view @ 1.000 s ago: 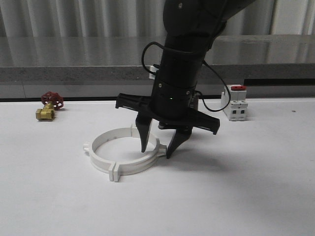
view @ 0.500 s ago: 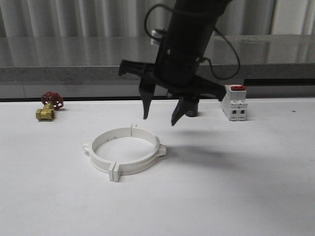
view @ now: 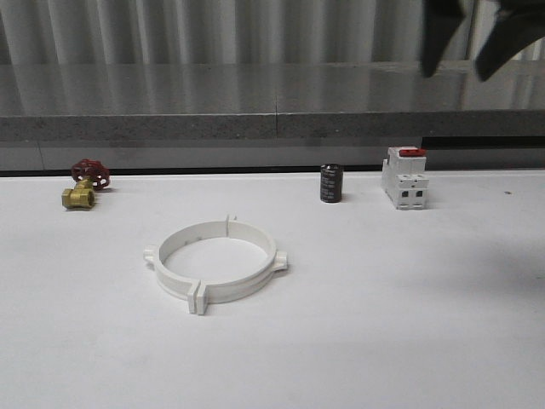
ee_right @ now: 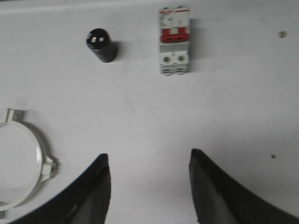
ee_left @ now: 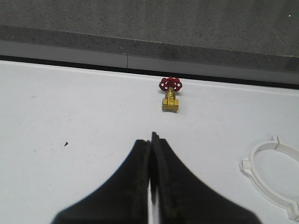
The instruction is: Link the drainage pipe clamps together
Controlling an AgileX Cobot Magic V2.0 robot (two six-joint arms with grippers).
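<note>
White plastic half-ring drainage pipe clamps (view: 212, 262) lie joined, left of the red-switched breaker block (view: 405, 178); spread right gripper (view: 477, 38) nearer, left gripper (ee_left: 152, 154) pressed together.

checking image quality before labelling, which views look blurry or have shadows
Front view: sharp on the joined clamps; right hand a dark blur at the top edge. Right wrist view: soft overall, breaker label unreadable, grey shadow between the fingers. Left wrist view: crisp on the valve.

Even bright light, soft shadows, slight blur.
</note>
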